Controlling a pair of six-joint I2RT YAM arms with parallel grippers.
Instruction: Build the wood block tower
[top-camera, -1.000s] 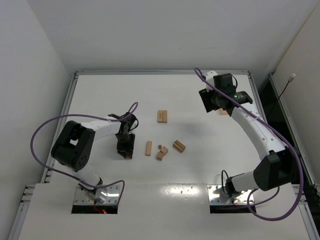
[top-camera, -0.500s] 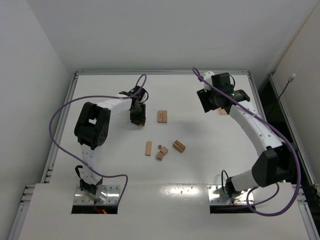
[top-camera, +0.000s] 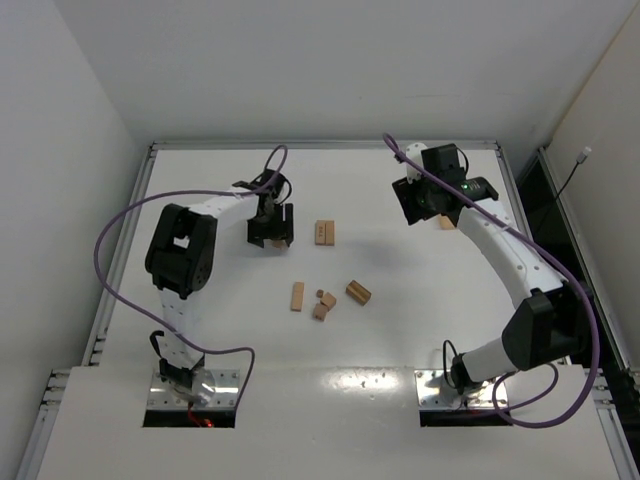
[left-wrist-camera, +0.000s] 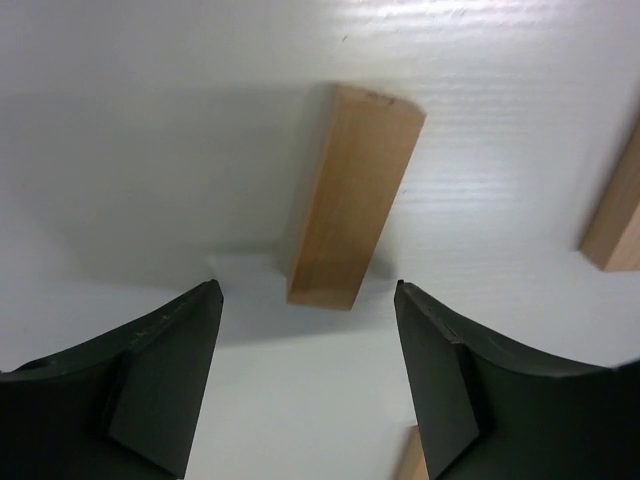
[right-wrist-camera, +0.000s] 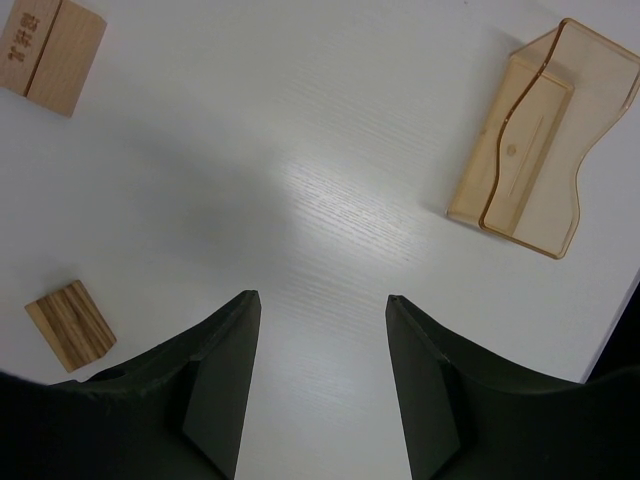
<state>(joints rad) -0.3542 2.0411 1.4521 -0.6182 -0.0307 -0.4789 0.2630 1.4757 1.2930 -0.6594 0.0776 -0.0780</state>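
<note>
Left pincer (left-wrist-camera: 305, 340) open, empty, wood plank (left-wrist-camera: 355, 195) just ahead: likely light, stiff, smooth; pinch across long sides. Right pincer (right-wrist-camera: 322, 380) open, empty.

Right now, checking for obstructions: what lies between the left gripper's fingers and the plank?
Only bare table separates plank from left gripper's fingers, per left wrist view.

A translucent amber plastic box (right-wrist-camera: 540, 140) rests on the white table (right-wrist-camera: 330, 200), in its far right part.

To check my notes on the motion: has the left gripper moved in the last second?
Yes. In the top view the left gripper went upward: it was beside the single plank, and now it stands left of the paired blocks.
</note>
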